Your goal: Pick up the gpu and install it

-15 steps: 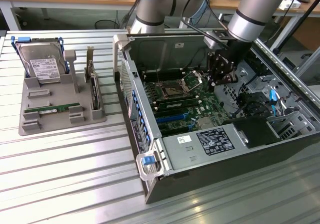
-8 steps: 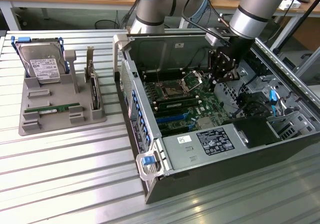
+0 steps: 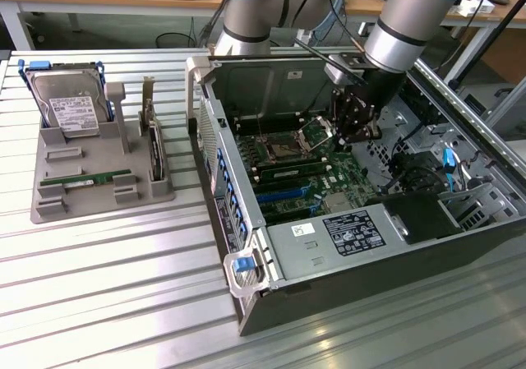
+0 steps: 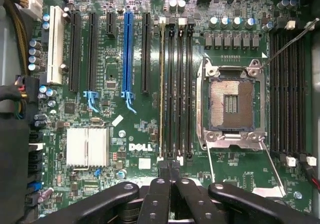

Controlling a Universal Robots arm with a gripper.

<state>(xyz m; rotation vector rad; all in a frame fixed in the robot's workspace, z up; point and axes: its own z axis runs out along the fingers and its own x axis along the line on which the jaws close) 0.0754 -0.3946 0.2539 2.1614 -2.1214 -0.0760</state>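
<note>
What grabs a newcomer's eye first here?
The open computer case on the slatted table, with the robot arm reaching down into it and its gripper, fingers shut, above the green motherboard. In the wrist view, the bare CPU socket with its open metal frame stands out beside the memory slots. At the exterior view's left, a grey tray holds a hard drive upright and a memory stick lying flat.

On the desk [image 3: 107,287], a parts holder [image 3: 90,192] sits at the exterior view's left, well apart from the open computer case [image 3: 345,246] at the right. In the holder, the hard drive [image 3: 67,99] stands at the back, a memory stick [image 3: 86,179] lies flat near the front, and a card [image 3: 154,151] stands upright beside them. The end effector [image 3: 355,131] hangs inside the case above the motherboard [image 3: 304,176].
</note>
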